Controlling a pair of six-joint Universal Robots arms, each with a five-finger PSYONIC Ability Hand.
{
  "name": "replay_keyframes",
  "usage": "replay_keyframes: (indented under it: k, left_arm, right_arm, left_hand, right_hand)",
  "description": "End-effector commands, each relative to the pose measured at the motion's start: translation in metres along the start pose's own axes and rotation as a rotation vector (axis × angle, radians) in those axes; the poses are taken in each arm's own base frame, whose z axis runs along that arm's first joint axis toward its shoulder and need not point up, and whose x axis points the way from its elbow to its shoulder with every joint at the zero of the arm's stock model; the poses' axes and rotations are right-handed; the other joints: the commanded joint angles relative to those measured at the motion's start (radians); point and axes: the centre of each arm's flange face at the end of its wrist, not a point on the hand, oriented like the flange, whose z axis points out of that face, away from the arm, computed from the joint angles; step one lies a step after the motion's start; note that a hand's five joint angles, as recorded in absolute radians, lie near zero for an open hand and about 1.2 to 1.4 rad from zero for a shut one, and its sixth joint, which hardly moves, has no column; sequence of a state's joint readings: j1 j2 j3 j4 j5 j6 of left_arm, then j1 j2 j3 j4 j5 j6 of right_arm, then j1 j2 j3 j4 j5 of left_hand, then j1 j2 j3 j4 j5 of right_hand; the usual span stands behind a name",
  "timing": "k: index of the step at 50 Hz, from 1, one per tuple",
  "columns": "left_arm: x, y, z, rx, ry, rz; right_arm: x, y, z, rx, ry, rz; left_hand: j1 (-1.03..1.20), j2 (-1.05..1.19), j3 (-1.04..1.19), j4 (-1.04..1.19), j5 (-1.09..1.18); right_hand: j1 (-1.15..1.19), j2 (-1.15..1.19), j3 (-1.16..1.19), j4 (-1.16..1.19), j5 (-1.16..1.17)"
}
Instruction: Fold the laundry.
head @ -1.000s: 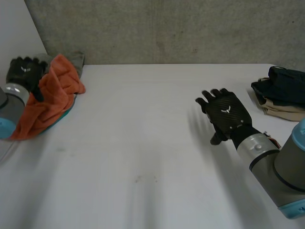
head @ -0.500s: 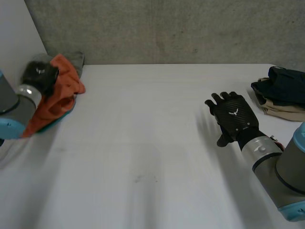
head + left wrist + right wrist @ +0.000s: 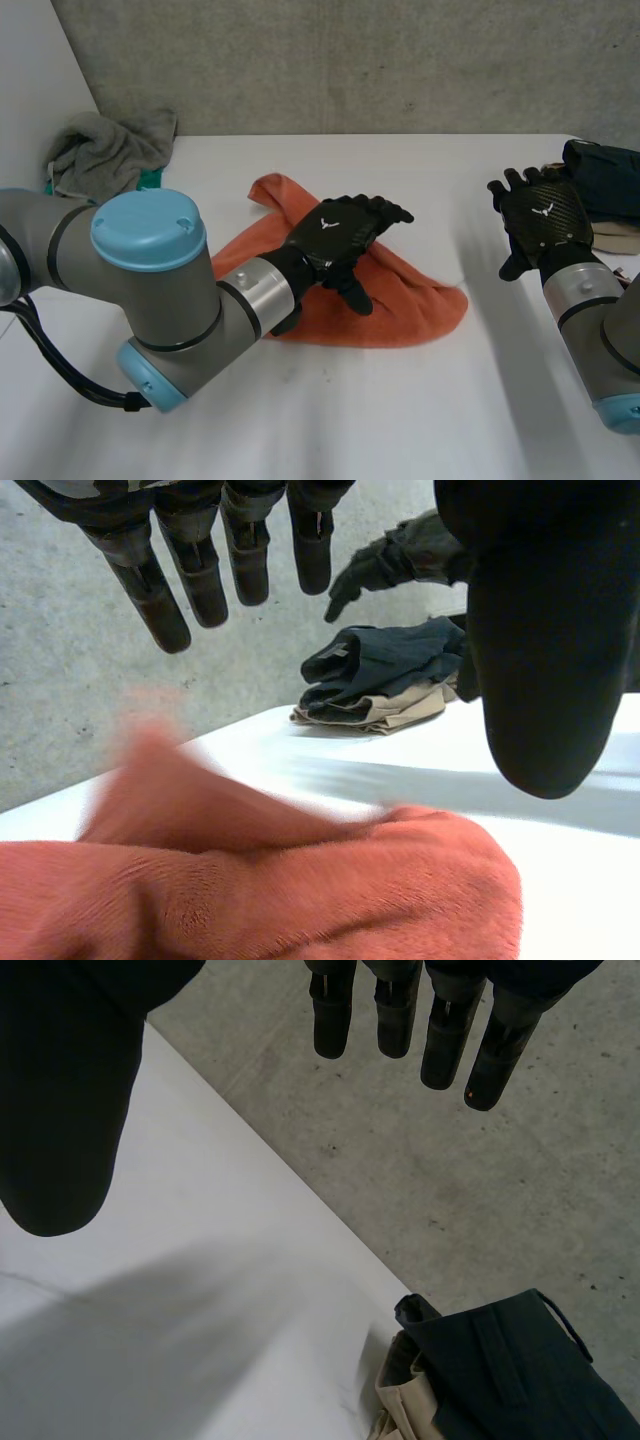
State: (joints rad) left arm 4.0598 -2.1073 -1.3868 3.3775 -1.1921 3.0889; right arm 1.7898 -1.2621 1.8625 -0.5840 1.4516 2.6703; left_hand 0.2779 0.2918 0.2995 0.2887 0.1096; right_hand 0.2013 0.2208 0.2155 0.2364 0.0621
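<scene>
An orange towel [image 3: 400,300] lies rumpled on the white table [image 3: 330,420] near its middle; the left wrist view has the orange towel [image 3: 250,890] under the palm. My left hand [image 3: 345,240] hovers just above it, fingers straight and spread, holding nothing. My left hand's fingers [image 3: 200,565] and thumb [image 3: 545,640] stand apart over the cloth. My right hand [image 3: 540,222] is raised at the table's right side, open and empty, with its fingers [image 3: 400,1010] straight and thumb [image 3: 70,1090] wide.
A grey cloth heap [image 3: 110,150] with a bit of teal under it sits at the back left corner. A stack of folded dark and beige clothes [image 3: 595,195] lies at the back right edge; the same stack [image 3: 500,1370] is beyond my right fingertips.
My left arm swung from the back left pile to the table's middle, bringing the orange towel and letting it go there. My right hand moved right and back toward the folded stack.
</scene>
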Motion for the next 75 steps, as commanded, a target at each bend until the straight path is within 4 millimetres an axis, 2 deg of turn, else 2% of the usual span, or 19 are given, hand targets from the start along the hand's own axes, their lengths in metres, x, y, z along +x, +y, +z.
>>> replay_keyframes:
  k: [1,6,9,10,14,18,22,27,37,40,42,45,48,52,56,61,65,70,75]
  left_arm:
    - [-0.066,-0.05,-0.024,0.114,-0.269,0.037]
    - [-0.107,-0.065,-0.047,0.136,-0.42,0.059]
    - [-0.128,-0.053,-0.061,0.06,-0.495,0.096]
    - [-0.14,-0.044,-0.07,-0.006,-0.539,0.135]
    - [-0.156,-0.026,-0.086,-0.142,-0.597,0.218]
    - [-0.175,-0.006,-0.102,-0.27,-0.684,0.272]
    - [-0.195,0.013,-0.109,-0.357,-0.775,0.267]
    - [-0.209,0.029,-0.104,-0.397,-0.794,0.253]
    - [-0.231,0.047,-0.093,-0.429,-0.805,0.238]
    - [-0.235,0.052,-0.089,-0.437,-0.804,0.235]
    - [-0.238,0.05,-0.086,-0.423,-0.804,0.24]
    - [-0.235,0.046,-0.082,-0.407,-0.793,0.252]
    - [-0.231,0.039,-0.079,-0.391,-0.784,0.263]
    - [-0.214,-0.001,-0.078,-0.289,-0.779,0.311]
    - [-0.187,-0.037,-0.081,-0.191,-0.754,0.364]
    - [-0.139,-0.093,-0.092,-0.009,-0.719,0.453]
    - [-0.108,-0.122,-0.103,0.112,-0.693,0.506]
    - [-0.069,-0.147,-0.114,0.238,-0.611,0.558]
    - [-0.049,-0.159,-0.123,0.303,-0.575,0.582]
  right_arm:
    - [-0.001,-0.002,0.0,0.003,-0.01,-0.007]
    - [-0.01,-0.013,-0.004,0.001,-0.062,-0.002]
    - [-0.031,-0.042,-0.009,0.008,-0.199,0.005]
    - [-0.033,-0.048,-0.01,0.011,-0.226,0.006]
    - [-0.037,-0.074,-0.006,0.011,-0.291,0.007]
    - [-0.048,-0.068,0.013,-0.067,-0.345,0.016]
    - [-0.075,-0.072,0.02,-0.074,-0.422,0.011]
    - [-0.101,-0.058,0.029,-0.082,-0.473,-0.017]
    - [-0.117,-0.039,0.03,-0.128,-0.466,-0.073]
    - [-0.118,-0.038,0.029,-0.135,-0.447,-0.079]
    - [-0.117,-0.036,0.028,-0.135,-0.43,-0.081]
    - [-0.115,-0.033,0.027,-0.133,-0.417,-0.08]
    - [-0.112,-0.038,0.027,-0.117,-0.407,-0.076]
    - [-0.106,-0.051,0.03,-0.073,-0.402,-0.069]
    - [-0.103,-0.062,0.038,-0.031,-0.403,-0.06]
    - [-0.106,-0.069,0.045,0.002,-0.49,-0.022]
    - [-0.111,-0.069,0.051,-0.014,-0.529,0.055]
    - [-0.126,-0.062,0.056,-0.036,-0.585,0.176]
    - [-0.144,-0.052,0.052,-0.064,-0.676,0.293]
  left_hand:
    - [-0.029,-0.043,-0.051,-0.04,-0.035]
    - [-0.02,-0.034,-0.042,-0.031,-0.027]
    - [-0.009,-0.023,-0.03,-0.019,-0.015]
    - [-0.009,-0.022,-0.03,-0.019,-0.015]
    - [-0.009,-0.022,-0.03,-0.019,-0.015]
    - [-0.006,-0.02,-0.027,-0.017,-0.012]
    - [0.009,-0.005,-0.013,-0.002,0.003]
    - [0.012,-0.002,-0.01,0.001,0.006]
    - [0.167,0.154,0.146,0.157,0.161]
    - [0.378,0.364,0.356,0.367,0.372]
    - [0.738,0.724,0.716,0.727,0.731]
    - [1.117,1.104,1.096,1.107,1.111]
    - [1.118,1.104,1.097,1.108,1.112]
    - [1.118,1.104,1.097,1.108,1.112]
    - [1.118,1.104,1.097,1.108,1.112]
    - [1.118,1.104,1.097,1.108,1.112]
    - [1.118,1.104,1.097,1.108,1.112]
    - [1.118,1.104,1.097,1.108,1.112]
    - [1.118,1.104,1.097,1.108,1.112]
  right_hand:
    - [-0.027,-0.046,-0.041,-0.062,-0.062]
    - [-0.027,-0.046,-0.041,-0.062,-0.062]
    - [-0.027,-0.046,-0.041,-0.062,-0.062]
    - [-0.027,-0.046,-0.041,-0.062,-0.062]
    - [-0.027,-0.046,-0.041,-0.062,-0.062]
    - [-0.027,-0.046,-0.041,-0.062,-0.062]
    - [-0.027,-0.046,-0.041,-0.062,-0.062]
    - [-0.027,-0.046,-0.041,-0.062,-0.062]
    - [-0.027,-0.046,-0.041,-0.062,-0.062]
    - [-0.027,-0.046,-0.041,-0.062,-0.062]
    - [-0.027,-0.046,-0.041,-0.062,-0.062]
    - [-0.027,-0.046,-0.041,-0.062,-0.062]
    - [-0.027,-0.046,-0.041,-0.062,-0.062]
    - [-0.027,-0.046,-0.041,-0.062,-0.062]
    - [-0.027,-0.046,-0.041,-0.062,-0.062]
    - [-0.027,-0.046,-0.041,-0.062,-0.062]
    - [-0.027,-0.046,-0.041,-0.062,-0.062]
    - [-0.027,-0.046,-0.041,-0.062,-0.062]
    - [-0.027,-0.046,-0.041,-0.062,-0.062]
